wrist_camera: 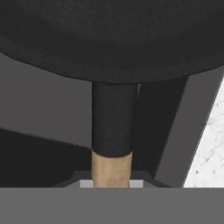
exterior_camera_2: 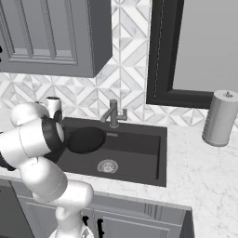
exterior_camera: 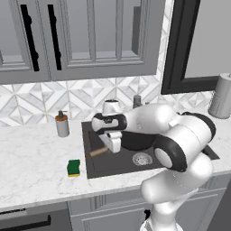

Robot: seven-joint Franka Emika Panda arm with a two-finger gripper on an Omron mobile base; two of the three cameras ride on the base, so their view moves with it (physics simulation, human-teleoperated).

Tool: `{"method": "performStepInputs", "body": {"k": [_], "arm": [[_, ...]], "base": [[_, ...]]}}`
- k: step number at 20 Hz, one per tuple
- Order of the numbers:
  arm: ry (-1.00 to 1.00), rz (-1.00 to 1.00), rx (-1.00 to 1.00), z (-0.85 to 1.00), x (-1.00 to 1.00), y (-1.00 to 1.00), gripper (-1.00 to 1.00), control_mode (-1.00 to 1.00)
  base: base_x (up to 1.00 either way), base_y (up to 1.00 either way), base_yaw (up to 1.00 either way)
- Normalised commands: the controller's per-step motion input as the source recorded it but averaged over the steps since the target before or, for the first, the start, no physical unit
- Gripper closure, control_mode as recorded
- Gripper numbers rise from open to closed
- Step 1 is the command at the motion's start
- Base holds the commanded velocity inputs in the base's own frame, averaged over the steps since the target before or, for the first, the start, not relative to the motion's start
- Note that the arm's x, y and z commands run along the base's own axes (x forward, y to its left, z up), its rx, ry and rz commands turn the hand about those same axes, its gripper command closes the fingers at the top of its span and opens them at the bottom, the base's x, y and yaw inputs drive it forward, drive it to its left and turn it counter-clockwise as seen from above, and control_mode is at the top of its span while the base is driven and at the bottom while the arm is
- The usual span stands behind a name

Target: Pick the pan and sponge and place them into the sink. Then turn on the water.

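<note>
Your marble table (exterior_camera: 31,149) runs under grey cabinets and a patterned backsplash, with the dark sink (exterior_camera_2: 139,158) set into it. You are in the first step: the frying pan (exterior_camera_2: 86,139) hangs over the sink's 9 o'clock half, its wooden handle (exterior_camera: 97,151) in the gripper (exterior_camera: 110,143), which looks closed on it. Next, lower and release, then fetch the sponge (exterior_camera: 73,168), lying on the table at the sink's 8 o'clock. The left base view shows that sponge; the right shows the faucet (exterior_camera_2: 113,113), dry.
</note>
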Motion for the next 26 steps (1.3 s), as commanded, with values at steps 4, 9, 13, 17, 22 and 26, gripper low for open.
{"method": "performStepInputs", "body": {"k": [4,9,13,17,22,26], "arm": [[0.0,-0.16,-0.06,-0.26,0.3,-0.49,1.0,-1.0],[0.0,-0.16,-0.1,-0.44,0.31,-0.42,1.0,-1.0],[0.0,-0.15,-0.09,-0.43,0.3,-0.38,1.0,-1.0],[0.0,-0.15,-0.08,-0.4,0.35,-0.42,1.0,-1.0],[0.04,-0.14,-0.08,-0.42,0.27,-0.33,1.0,-1.0],[0.07,-0.1,-0.07,-0.45,0.11,-0.16,1.0,-1.0]], "base": [[0.0,0.0,0.0],[0.0,0.0,0.0],[0.0,0.0,0.0],[0.0,0.0,0.0],[0.0,0.0,0.0],[0.0,0.0,0.0]]}}
